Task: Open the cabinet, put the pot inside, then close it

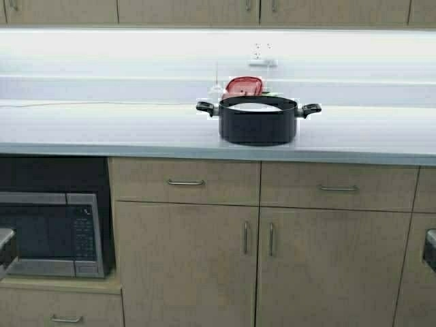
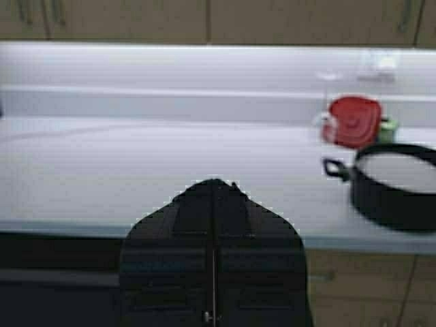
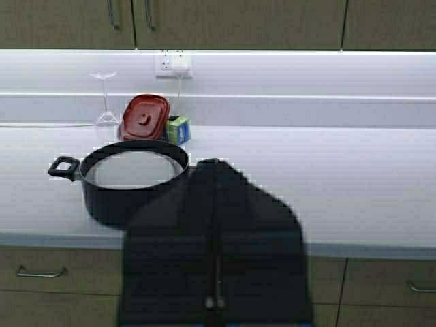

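1. Pale grey countertop (image 1: pixel 102 129) runs the full width of the high view, with a bright white backsplash behind it and tan wood-grain floor doors and drawers (image 1: pixel 184 259) beneath; a microwave (image 1: pixel 54 235) sits in a niche under the counter on the robot's left.
2. Along the top edge of the high view hang the closed doors of the cabinet (image 1: pixel 191 10), wall-mounted above the backsplash; slim metal bar handles show at the lower edge of two adjoining doors.
3. On the counter, right of centre, stands the pot (image 1: pixel 257 121), black, upright, uncovered, with a pale inside and a loop handle on each side; it sits near the counter's front edge.
4. Just behind the pot, a red lid (image 1: pixel 243 86) leans against the backsplash; beside it, in the right wrist view, are a small green and blue box (image 3: pixel 178 129) and a clear stemmed glass (image 3: pixel 104 99); a wall socket (image 3: pixel 172 65) with a plug in it sits above them.
5. Left gripper (image 2: pixel 214 187) is held in front of the counter's edge, well to the left of the pot, its fingers pressed together with nothing between them.
6. Right gripper (image 3: pixel 212 167) is also before the counter edge, in front of the pot's right side, its fingers likewise closed on nothing; in the high view only slivers of each arm show at the frame's sides.
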